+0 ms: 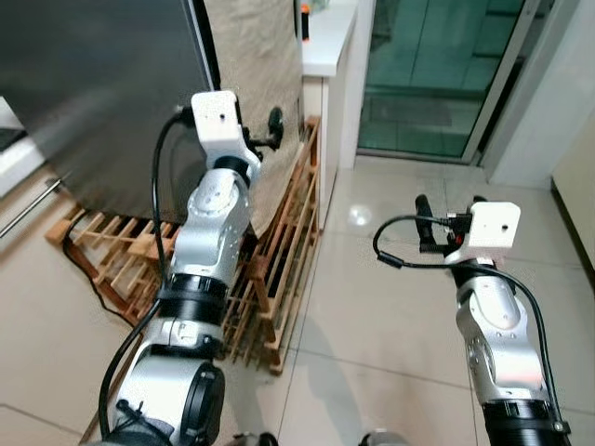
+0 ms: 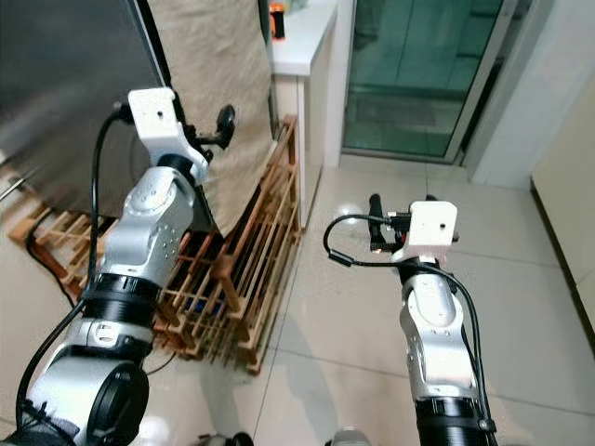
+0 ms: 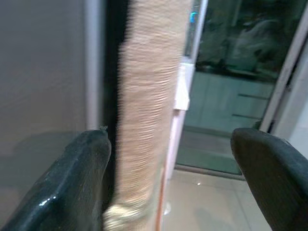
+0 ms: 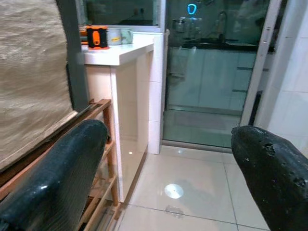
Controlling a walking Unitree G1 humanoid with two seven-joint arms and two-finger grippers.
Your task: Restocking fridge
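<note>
Two spread grippers, fridge (image 1: 93, 102) upright

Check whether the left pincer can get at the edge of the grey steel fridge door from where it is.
Probably yes: the left pincer is open, raised beside the grey steel fridge door, with only the beige woven cloth hanging close by.

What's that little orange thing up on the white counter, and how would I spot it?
Start at the big grey fridge and the beige cloth hanging down its side. Just beyond the cloth stands a white counter. The orange thing sits on its top next to pale cups; it is the only bright orange and black item there.
</note>
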